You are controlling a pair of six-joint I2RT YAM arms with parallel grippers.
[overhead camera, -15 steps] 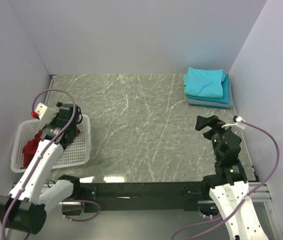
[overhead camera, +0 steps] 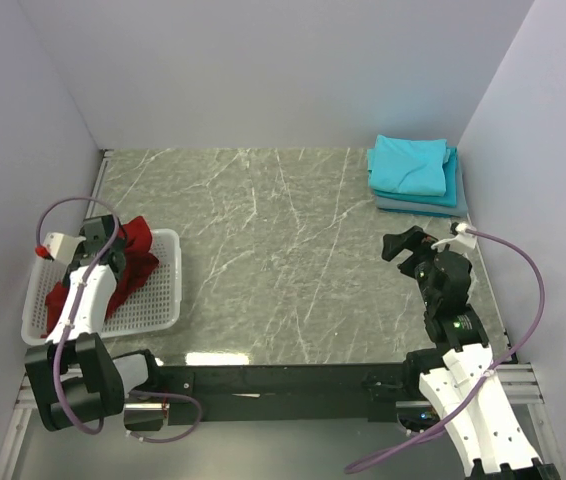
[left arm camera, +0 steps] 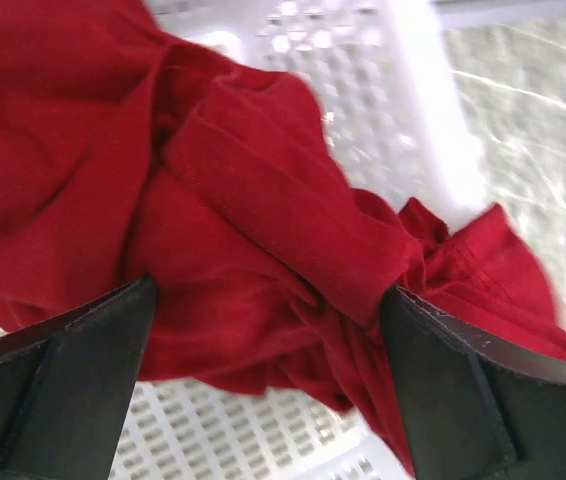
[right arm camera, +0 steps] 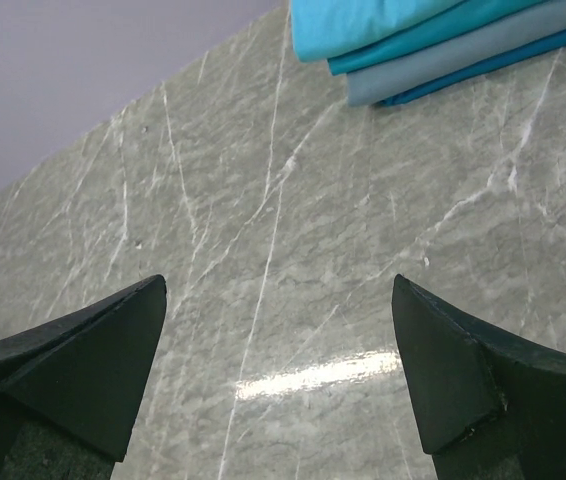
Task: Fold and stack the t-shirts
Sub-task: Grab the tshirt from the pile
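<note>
Mostly done I reckon: folded turquoise and grey-blue cloth t-shirts (overhead camera: 413, 170) are sitting stacked far across the counter (overhead camera: 263, 250) from the white plastic lattice basket (overhead camera: 168, 295), the crumpled deep red cloth t-shirt (left arm camera: 263, 200) is lying in that basket waiting for folding, and the left end effector (left arm camera: 268, 290) is hovering wide open just over it gripping nothing, the right end effector (right arm camera: 278, 290) gaping empty too.

Wide-spread hand (left arm camera: 271, 290) flanks crumpled red t-shirt (left arm camera: 253, 200) in white basket (left arm camera: 418, 110).

Bright even light, glare on table (right arm camera: 303, 375), left-wrist view blurry
</note>
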